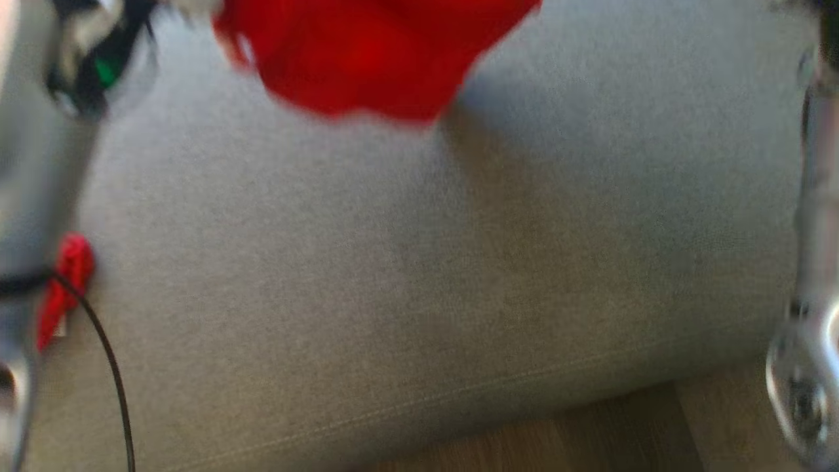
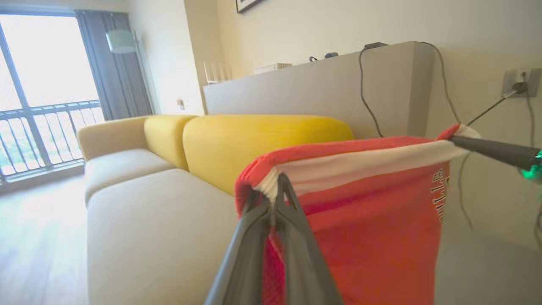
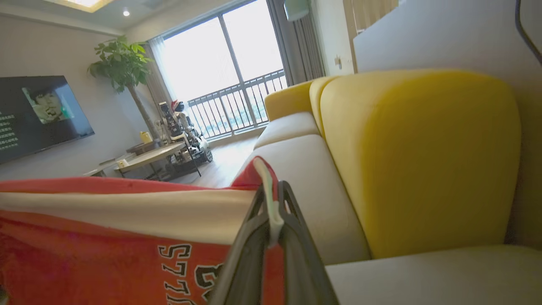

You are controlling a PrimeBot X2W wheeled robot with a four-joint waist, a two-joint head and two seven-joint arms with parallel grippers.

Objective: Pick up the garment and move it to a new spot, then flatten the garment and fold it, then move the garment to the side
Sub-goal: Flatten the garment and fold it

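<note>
The garment (image 2: 372, 203) is a red jersey with a white band along its edge and dark lettering. It hangs stretched between my two grippers above the grey sofa seat (image 1: 419, 262). My left gripper (image 2: 273, 195) is shut on one corner of the white band. The right gripper (image 3: 271, 203) is shut on the other corner, and its dark fingers (image 2: 487, 148) also show in the left wrist view, holding the far end of the band. In the blurred head view the garment (image 1: 367, 59) hangs at the top edge, casting a shadow on the seat.
Yellow back cushions (image 3: 415, 156) line the sofa against a pale ledge (image 2: 317, 84) with cables. Wooden floor (image 1: 590, 432) runs along the seat's front edge. A coffee table (image 3: 148, 154), a TV (image 3: 38, 114), a plant and a balcony window stand across the room.
</note>
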